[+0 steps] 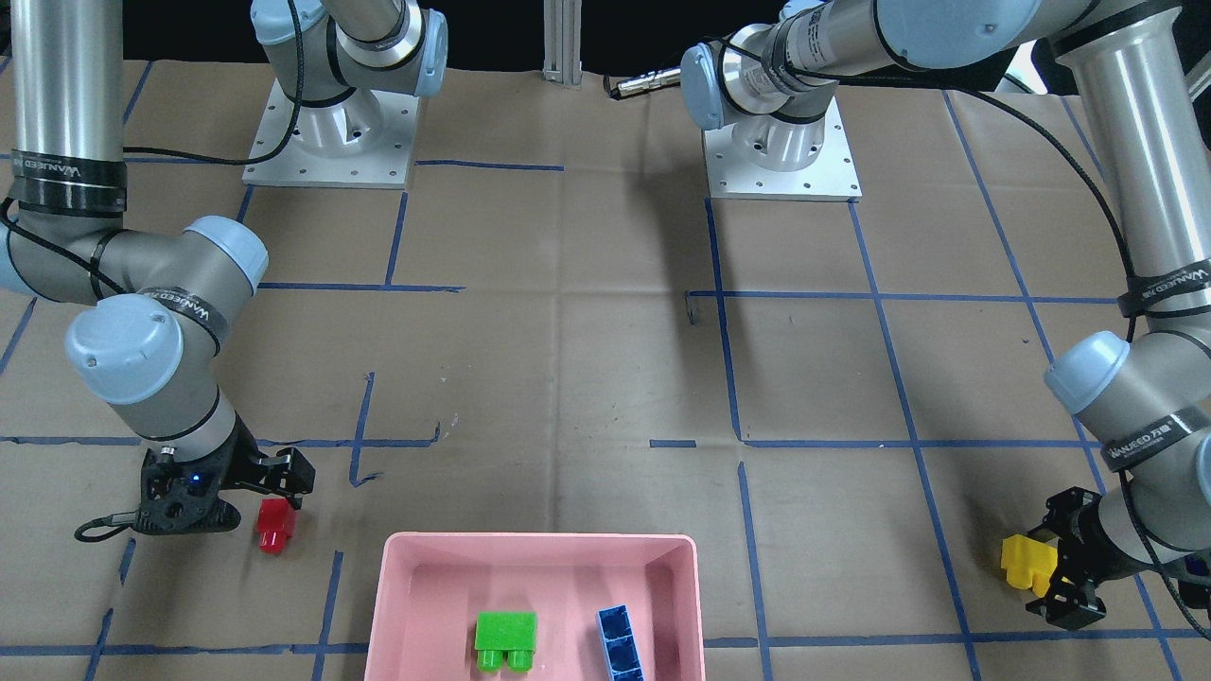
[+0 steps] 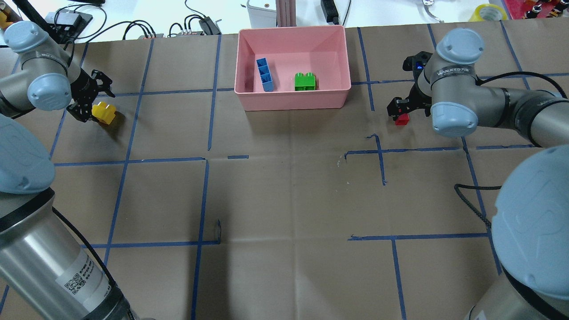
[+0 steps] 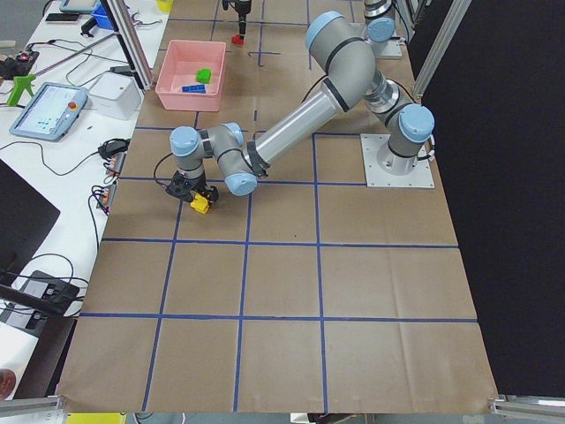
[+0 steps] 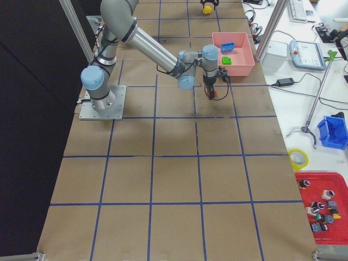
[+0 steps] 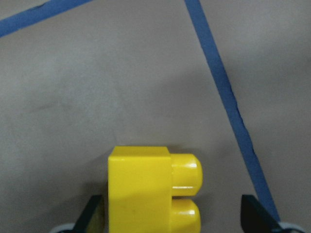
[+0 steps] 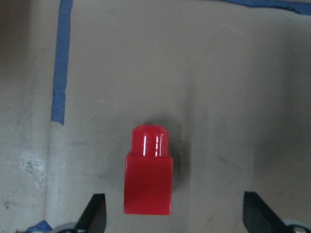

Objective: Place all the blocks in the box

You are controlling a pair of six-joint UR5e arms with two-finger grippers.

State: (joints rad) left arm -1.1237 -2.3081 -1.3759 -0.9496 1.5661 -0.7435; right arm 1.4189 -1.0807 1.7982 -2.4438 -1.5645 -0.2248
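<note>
The pink box (image 2: 293, 101) stands at the table's far edge and holds the green block (image 2: 305, 82) and the blue block (image 2: 264, 74). The yellow block (image 2: 103, 112) lies on the paper at the left. My left gripper (image 2: 94, 100) is open around it; in the left wrist view the block (image 5: 146, 189) sits between the fingertips (image 5: 92, 216), close to the left one. The red block (image 2: 402, 119) lies right of the box. My right gripper (image 2: 401, 110) is open just above it; the right wrist view shows the red block (image 6: 148, 182) between the spread fingers (image 6: 95, 216), closer to the left one.
The table is covered in brown paper with blue tape lines (image 2: 209, 89). Both arm bases (image 1: 781, 156) stand at the robot's side. Cables and equipment (image 2: 195, 24) lie beyond the far edge behind the box.
</note>
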